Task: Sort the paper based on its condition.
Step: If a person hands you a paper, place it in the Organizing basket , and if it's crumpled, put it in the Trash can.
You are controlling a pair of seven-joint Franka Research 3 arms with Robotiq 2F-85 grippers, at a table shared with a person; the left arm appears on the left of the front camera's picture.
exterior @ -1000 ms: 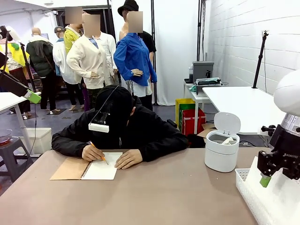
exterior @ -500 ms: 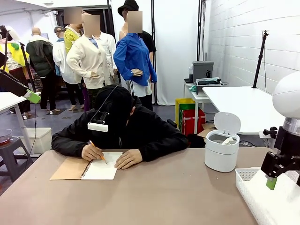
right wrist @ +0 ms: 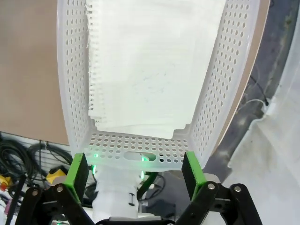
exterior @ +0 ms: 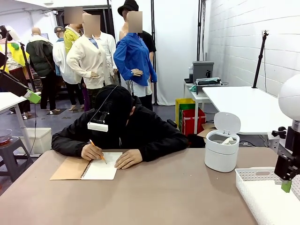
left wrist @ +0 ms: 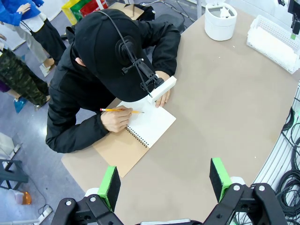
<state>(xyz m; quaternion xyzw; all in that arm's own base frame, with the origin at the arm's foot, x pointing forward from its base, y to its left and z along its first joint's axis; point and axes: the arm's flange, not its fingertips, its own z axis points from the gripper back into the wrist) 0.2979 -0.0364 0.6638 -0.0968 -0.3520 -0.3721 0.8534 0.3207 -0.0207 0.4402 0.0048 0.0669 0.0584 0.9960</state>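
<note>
Smooth white paper sheets [right wrist: 150, 61] lie stacked flat in the white perforated basket [right wrist: 136, 151], directly below my right gripper [right wrist: 135, 171], whose jaws stand open and empty above the basket's near end. From the front, that gripper [exterior: 286, 185] hangs over the basket [exterior: 255, 177] at the table's right edge. A crumpled piece of paper [exterior: 228, 140] sits inside the small white bin [exterior: 220, 159]. My left gripper [left wrist: 165, 183] is open and empty, high above the table's near side.
Across the table a person in black leans over and writes with a pencil [exterior: 98, 153] in a spiral notebook [exterior: 101, 169] with a tan cover. The bin's lid [exterior: 227, 123] stands open. Cables [left wrist: 293, 140] hang off the table's side.
My right gripper opened and let go of a sheet, which now lies in the basket. It then drew back to the right and up. The person keeps writing.
</note>
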